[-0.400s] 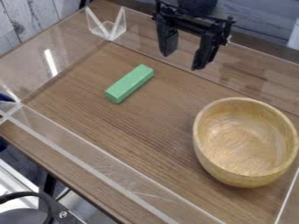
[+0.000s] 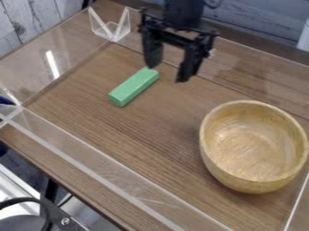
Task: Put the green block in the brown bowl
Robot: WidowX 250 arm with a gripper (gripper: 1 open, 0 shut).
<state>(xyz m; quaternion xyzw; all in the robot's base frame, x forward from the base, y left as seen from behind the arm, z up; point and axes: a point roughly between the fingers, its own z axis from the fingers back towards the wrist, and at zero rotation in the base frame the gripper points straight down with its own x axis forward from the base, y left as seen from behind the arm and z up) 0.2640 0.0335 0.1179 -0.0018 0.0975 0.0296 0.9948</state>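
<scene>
We observe the gripper (image 2: 171, 65) pointing down with jaws spread wide and empty, just right of the green block (image 2: 134, 87), which lies flat on the counter (image 2: 133, 135), well apart from the brown bowl (image 2: 252, 144) near right. The spread suits straddling the block.

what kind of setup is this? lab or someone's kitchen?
Most likely a lab test bench, not a kitchen: a wood-grain tabletop fenced by clear acrylic walls, a robot pincer overhead, and only staged props, a green block and a brown bowl.

Tool (image 2: 168, 68) down-pointed, jaws wide apart
</scene>
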